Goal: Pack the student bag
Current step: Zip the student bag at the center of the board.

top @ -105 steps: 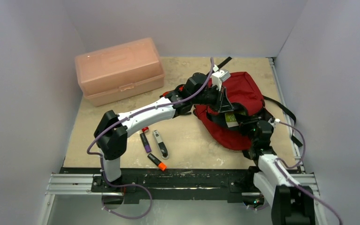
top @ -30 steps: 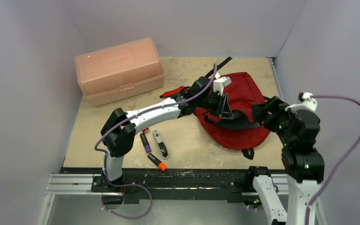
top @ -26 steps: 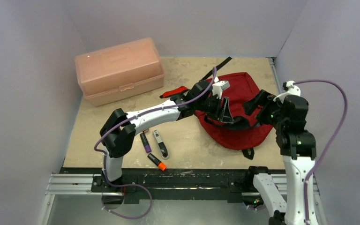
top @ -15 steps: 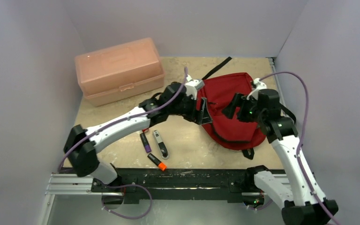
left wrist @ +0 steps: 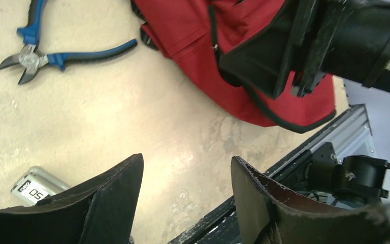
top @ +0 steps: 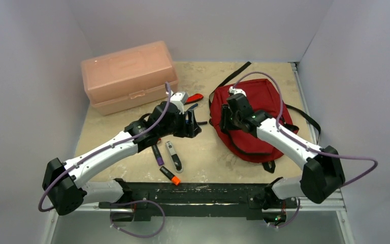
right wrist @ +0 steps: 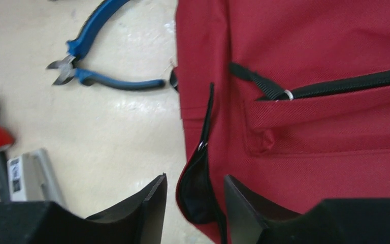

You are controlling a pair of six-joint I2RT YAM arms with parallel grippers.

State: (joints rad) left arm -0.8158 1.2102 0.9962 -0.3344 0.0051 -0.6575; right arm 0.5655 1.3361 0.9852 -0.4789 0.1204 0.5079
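On the right half of the table lies the student bag, dark red, flat on the surface, with its black straps trailing toward the back wall and the right edge.

Right gripper: I have it low at the bag's left side. Its wrist view shows the fingers straddling a black-trimmed lip of the fabric. The lip fills most of the gap; I cannot tell whether the pads are pressing it or standing just clear. A zipped pocket with a black pull tab sits just beyond.

Left gripper: fingers spread, nothing between them, only bare table below. It sits left of the bag, apart from it.

Loose items noted:
- blue pliers, on the table just beside the bag's left edge
- red-handled tool, near the pliers
- small silver device, labelled "05", near the front
- purple marker, just left of the silver device
- orange-capped marker, nearest the front rail

Pink box: lid down, at the back left, well apart from the bag.
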